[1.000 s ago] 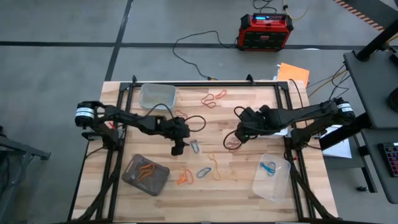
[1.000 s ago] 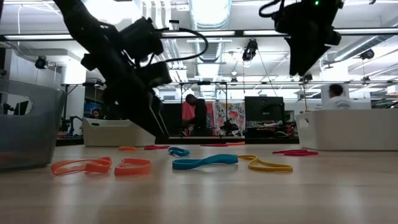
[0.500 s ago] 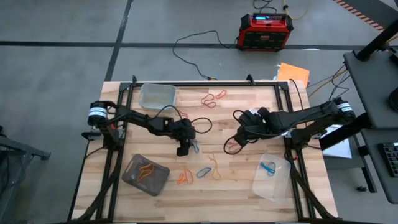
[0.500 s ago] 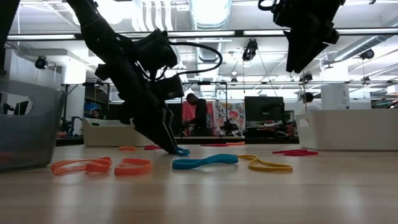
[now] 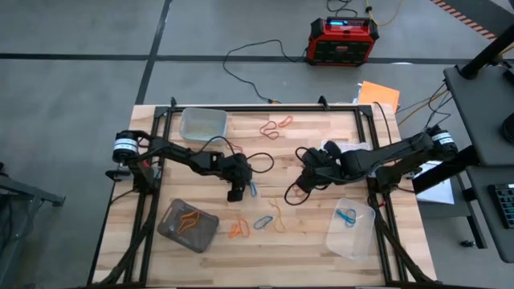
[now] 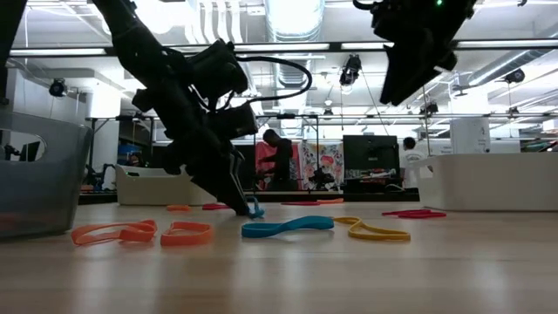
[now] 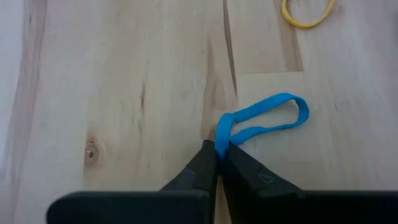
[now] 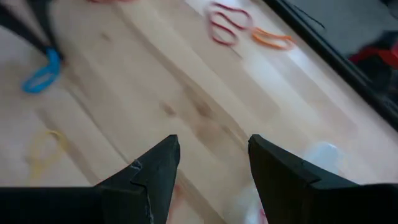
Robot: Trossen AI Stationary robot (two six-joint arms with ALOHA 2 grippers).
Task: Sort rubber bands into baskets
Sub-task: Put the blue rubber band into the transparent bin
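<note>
My left gripper point(image 5: 238, 193) is down at the table's middle, shut on a blue rubber band point(image 7: 267, 121) that lies flat on the wood. My right gripper point(image 8: 214, 168) hangs open above the table right of centre point(image 5: 300, 185), with nothing between its fingers; a red band point(image 5: 299, 193) lies on the wood under it. More rubber bands lie loose: red and orange ones point(image 5: 275, 127) at the far side, and orange point(image 5: 238, 230), blue point(image 5: 263, 222) and yellow point(image 5: 279, 215) ones toward the near edge. One clear basket point(image 5: 202, 123) stands far left, a grey-brown basket point(image 5: 188, 225) near left, and another clear basket point(image 5: 351, 228) near right. My left gripper pinches the blue band's far end between its two fingertips. The fingers slant down from the table's left side. The rest of the loop point(image 7: 292, 112) lies slack on the table beyond the fingertips.
The grey-brown basket holds orange bands and the near-right clear basket a blue band point(image 5: 346, 215). A black cable point(image 5: 255, 156) loops over the table by my left arm. On the floor beyond the far edge stands a red-and-black box point(image 5: 343, 40). People stand in the room behind.
My left gripper has gone down and toward the table's right edge onto the blue band's end, and has shut on it. My right gripper has tipped and shifted a little toward the table's left and near edge, staying open.
</note>
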